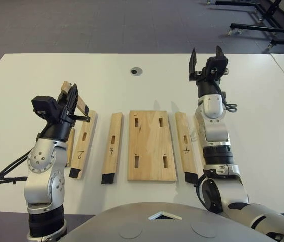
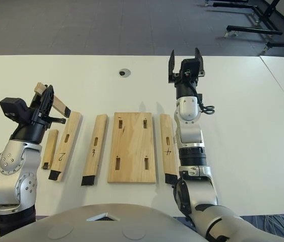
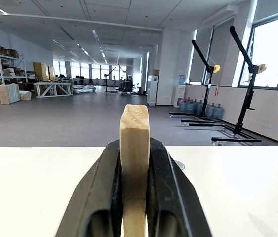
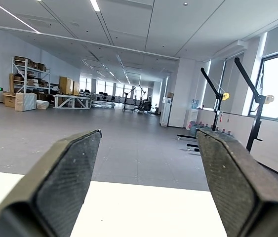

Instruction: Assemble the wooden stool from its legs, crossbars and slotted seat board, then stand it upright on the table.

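**A:** What does the head view give you?

**B:** The board [image 1: 152, 146] lies flat in the middle of the bench [image 1: 263, 126]. At its 9 o'clock are two slotted legs side by side: leg 3 [image 1: 112, 147] just beside it and leg 2 [image 1: 83, 143] farther out. At its 3 o'clock lies the cross leg [image 1: 185, 146], close alongside, next to my right arm [image 1: 213, 131]. A short bar [image 2: 49, 147] lies at 9 o'clock of leg 2, half hidden by my left arm [image 1: 43, 161].

**A:** And the jaws?

**B:** My left jaws, at 10 o'clock of the board, are clamped on a bar [image 1: 76, 98]. It is held tilted, with its dark tip near the far end of leg 2. I cannot tell whether they touch. My right jaws are at 1 o'clock of the board, raised off the bench, spread wide and holding nothing.

**A:** Left wrist view?

**B:** The bar runs straight between my left fingers [image 3: 97, 197], both pressed against its sides. Its pale end pokes past the tips, with bench beyond.

**A:** Right wrist view?

**B:** My right fingers [image 4: 64, 192] are well apart with nothing between them. Past them is a strip of bench, then an open hall [image 4: 129, 143].
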`<state>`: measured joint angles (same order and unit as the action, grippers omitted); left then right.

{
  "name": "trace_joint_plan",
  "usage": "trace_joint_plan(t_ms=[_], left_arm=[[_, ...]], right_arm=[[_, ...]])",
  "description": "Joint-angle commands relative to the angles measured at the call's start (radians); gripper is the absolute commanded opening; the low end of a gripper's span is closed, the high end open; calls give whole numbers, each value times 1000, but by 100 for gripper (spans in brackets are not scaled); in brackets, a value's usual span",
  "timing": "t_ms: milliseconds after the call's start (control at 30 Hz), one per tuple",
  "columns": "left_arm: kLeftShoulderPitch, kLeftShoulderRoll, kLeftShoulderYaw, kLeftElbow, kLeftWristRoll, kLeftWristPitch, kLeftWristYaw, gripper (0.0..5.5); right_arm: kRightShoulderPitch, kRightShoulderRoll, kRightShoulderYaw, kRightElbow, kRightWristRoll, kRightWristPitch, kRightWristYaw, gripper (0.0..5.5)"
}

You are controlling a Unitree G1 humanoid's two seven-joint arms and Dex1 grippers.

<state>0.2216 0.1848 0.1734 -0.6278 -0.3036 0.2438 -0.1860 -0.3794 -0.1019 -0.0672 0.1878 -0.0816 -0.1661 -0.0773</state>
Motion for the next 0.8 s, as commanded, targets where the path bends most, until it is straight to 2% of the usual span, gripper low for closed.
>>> trace_joint_plan(t_ms=[33,233,800], left_arm=[[77,6,2,-63,21,-23,-3,38],[186,-15,-26,-119,52,-27,15,38],[262,-62,-45,-57,58,-18,56,38]], right_arm=[[31,3,13,-29,-8,5,4,354],[36,0,14,-35,-4,14,-1,354],[16,-11,14,-25,5,17,12,354]])
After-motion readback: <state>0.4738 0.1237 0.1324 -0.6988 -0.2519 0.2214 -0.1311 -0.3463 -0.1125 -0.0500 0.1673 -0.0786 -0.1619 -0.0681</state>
